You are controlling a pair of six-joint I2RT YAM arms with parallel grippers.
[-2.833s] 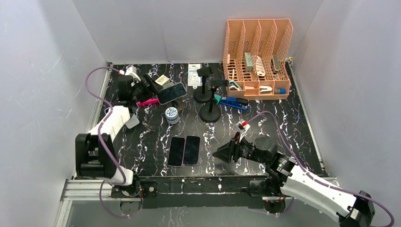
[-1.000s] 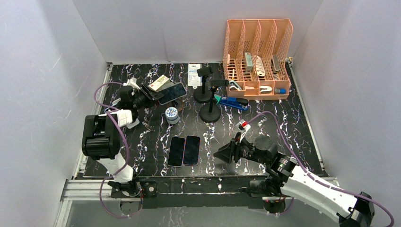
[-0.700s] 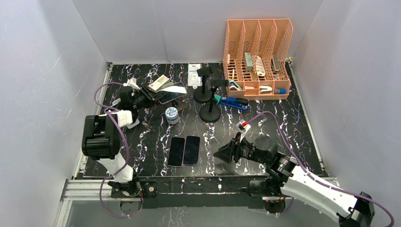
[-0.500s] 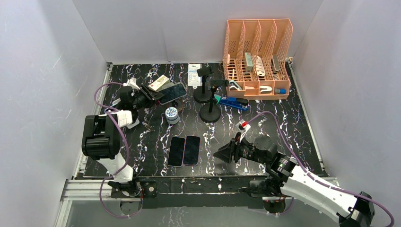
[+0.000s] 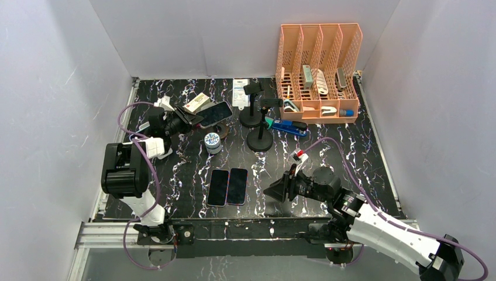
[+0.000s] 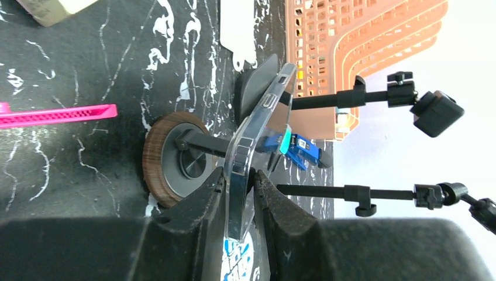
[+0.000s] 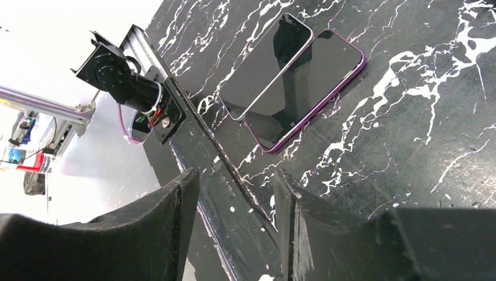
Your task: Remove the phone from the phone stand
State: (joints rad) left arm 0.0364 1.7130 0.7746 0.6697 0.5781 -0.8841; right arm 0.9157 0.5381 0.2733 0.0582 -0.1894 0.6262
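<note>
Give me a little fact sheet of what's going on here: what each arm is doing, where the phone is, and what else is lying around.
left gripper: closed on one end of the phone, one finger on each face
phone: tilted on edge, appears not yet lifted off its stand
stand: round wooden base, dark arm behind the phone
right gripper: open, holding nothing
nearby: two phones lying flat side by side; orange rack at the back right
</note>
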